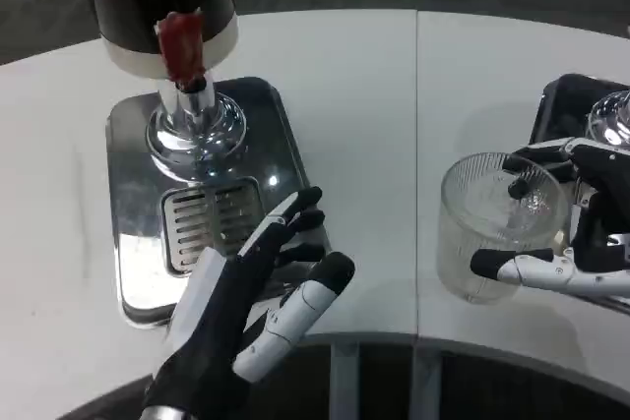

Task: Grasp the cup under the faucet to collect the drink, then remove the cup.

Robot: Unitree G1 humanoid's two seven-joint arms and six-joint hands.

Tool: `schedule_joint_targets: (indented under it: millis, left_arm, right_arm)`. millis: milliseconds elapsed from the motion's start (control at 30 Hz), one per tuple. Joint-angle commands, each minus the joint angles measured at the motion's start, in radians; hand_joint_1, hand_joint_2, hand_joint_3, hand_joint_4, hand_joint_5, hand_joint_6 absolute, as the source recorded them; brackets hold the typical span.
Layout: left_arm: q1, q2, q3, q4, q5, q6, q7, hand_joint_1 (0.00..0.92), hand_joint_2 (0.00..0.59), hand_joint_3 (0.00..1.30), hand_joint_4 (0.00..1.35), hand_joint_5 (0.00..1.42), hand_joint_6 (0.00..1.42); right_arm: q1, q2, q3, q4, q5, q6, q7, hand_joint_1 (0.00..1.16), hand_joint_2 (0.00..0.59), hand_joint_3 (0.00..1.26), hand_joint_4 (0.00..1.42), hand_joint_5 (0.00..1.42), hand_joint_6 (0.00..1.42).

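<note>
Cup held at the table's right, away from the faucet.
The clear ribbed cup (497, 223) is clasped by the right hand (576, 233); the left hand (246, 307), fingers spread and empty, is poised beside the faucet (187, 76) over the drip tray (133, 194).

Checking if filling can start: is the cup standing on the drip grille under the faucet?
No, the cup is off to the right in the right hand, away from the grille.

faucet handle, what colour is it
Red, on the faucet handle, seen in the head view.
</note>
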Motion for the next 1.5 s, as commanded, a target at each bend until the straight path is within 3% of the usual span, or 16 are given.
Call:
schedule_joint_targets:
  millis: [33, 300, 533, 667, 767, 933, 1033, 1267, 1500]
  left_arm:
    - [0.003, 0.008, 0.0, 0.005, 0.01, -0.023, 0.006, 0.0, 0.037, 0.15, 0.17, 0.29, 0.33]
    - [0.003, 0.012, 0.006, 0.002, 0.015, -0.028, 0.007, 0.0, 0.037, 0.15, 0.17, 0.29, 0.33]
    - [0.007, 0.033, 0.008, -0.007, 0.028, -0.046, -0.001, 0.0, 0.036, 0.15, 0.16, 0.28, 0.32]
    - [-0.002, 0.103, 0.016, -0.03, 0.062, -0.089, -0.031, 0.0, 0.036, 0.14, 0.13, 0.26, 0.29]
    - [-0.014, 0.214, 0.055, -0.052, 0.104, -0.179, -0.065, 0.0, 0.037, 0.13, 0.06, 0.19, 0.21]
    - [-0.013, 0.364, 0.112, -0.042, 0.127, -0.354, -0.098, 0.0, 0.036, 0.12, 0.0, 0.09, 0.07]
    - [-0.001, 0.427, 0.138, -0.021, 0.112, -0.449, -0.111, 0.0, 0.036, 0.12, 0.0, 0.07, 0.03]
    - [0.038, 0.47, 0.183, -0.001, 0.074, -0.538, -0.139, 0.0, 0.036, 0.12, 0.0, 0.05, 0.01]
    - [0.062, 0.467, 0.209, -0.008, 0.062, -0.553, -0.154, 0.0, 0.036, 0.12, 0.0, 0.05, 0.0]
  right_arm:
    - [0.041, 0.017, -0.006, -0.082, 0.007, 0.018, 0.002, 0.79, 0.126, 0.88, 1.02, 1.25, 1.36]
    - [0.106, 0.038, -0.008, -0.152, 0.004, 0.04, 0.01, 0.79, 0.126, 0.88, 1.01, 1.25, 1.35]
    - [0.144, 0.034, -0.026, -0.194, 0.015, 0.048, 0.029, 0.79, 0.126, 0.88, 1.01, 1.25, 1.34]
    - [0.167, 0.03, -0.039, -0.22, 0.025, 0.048, 0.049, 0.79, 0.126, 0.88, 1.01, 1.25, 1.34]
    - [0.174, 0.026, -0.04, -0.229, 0.035, 0.046, 0.066, 0.79, 0.126, 0.88, 1.01, 1.25, 1.34]
    - [0.192, 0.019, -0.05, -0.26, 0.049, 0.045, 0.093, 0.79, 0.126, 0.88, 1.01, 1.25, 1.34]
    - [0.207, 0.017, -0.061, -0.286, 0.058, 0.048, 0.106, 0.79, 0.126, 0.88, 1.01, 1.25, 1.34]
    - [0.242, 0.013, -0.09, -0.335, 0.083, 0.059, 0.138, 0.79, 0.126, 0.88, 1.01, 1.25, 1.34]
    - [0.289, 0.014, -0.109, -0.389, 0.095, 0.072, 0.156, 0.79, 0.126, 0.88, 1.01, 1.25, 1.34]
